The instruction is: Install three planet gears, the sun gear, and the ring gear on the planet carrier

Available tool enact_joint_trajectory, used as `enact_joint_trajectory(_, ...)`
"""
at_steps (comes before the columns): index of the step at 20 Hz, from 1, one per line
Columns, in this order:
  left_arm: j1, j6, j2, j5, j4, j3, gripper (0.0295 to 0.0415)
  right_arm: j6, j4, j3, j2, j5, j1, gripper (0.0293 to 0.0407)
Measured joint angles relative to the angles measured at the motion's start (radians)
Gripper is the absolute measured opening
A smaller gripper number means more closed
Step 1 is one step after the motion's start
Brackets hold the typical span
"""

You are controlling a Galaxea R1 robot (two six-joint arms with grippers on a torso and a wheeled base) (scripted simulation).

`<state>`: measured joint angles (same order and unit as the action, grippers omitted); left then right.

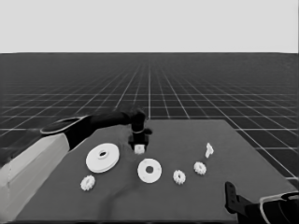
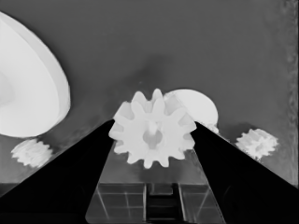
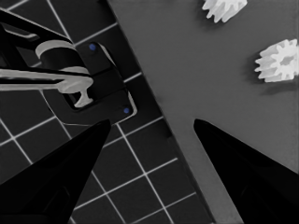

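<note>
The left gripper (image 1: 138,145) is pinching a small toothed gear (image 2: 153,128) above the dark table (image 1: 187,196), just behind the smaller round part (image 1: 149,171); the right gripper (image 3: 152,135), spread, is waiting at the table's corner.

Left gripper (image 1: 139,143) reaches over mid-table, fingers (image 2: 70,177) clamped; right gripper (image 3: 149,140) parked, fingers spread.

dark table (image 1: 187,196), two round parts (image 1: 102,157), three gears (image 1: 179,176), thin white piece (image 1: 209,150)

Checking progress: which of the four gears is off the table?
The gear clamped in the left hand, behind the two round parts; the other three lie on the table.
</note>
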<state>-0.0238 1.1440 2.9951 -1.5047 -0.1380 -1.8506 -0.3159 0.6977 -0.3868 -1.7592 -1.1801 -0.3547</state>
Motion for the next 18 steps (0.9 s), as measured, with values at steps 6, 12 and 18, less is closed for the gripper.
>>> enact_joint_trajectory(6,0.003,0.053,0.062,-0.007,-0.006,-0.007,0.0312,0.000,0.000,0.000,0.000,0.000,0.000,0.0385)
enact_joint_trajectory(12,0.131,-0.001,0.096,0.054,-0.118,-0.108,0.0312,0.000,0.000,0.000,0.000,0.000,0.000,0.0385)
enact_joint_trajectory(18,0.146,-0.011,0.103,0.065,-0.131,-0.127,0.0312,0.000,0.000,0.000,0.000,0.000,0.000,0.0385)
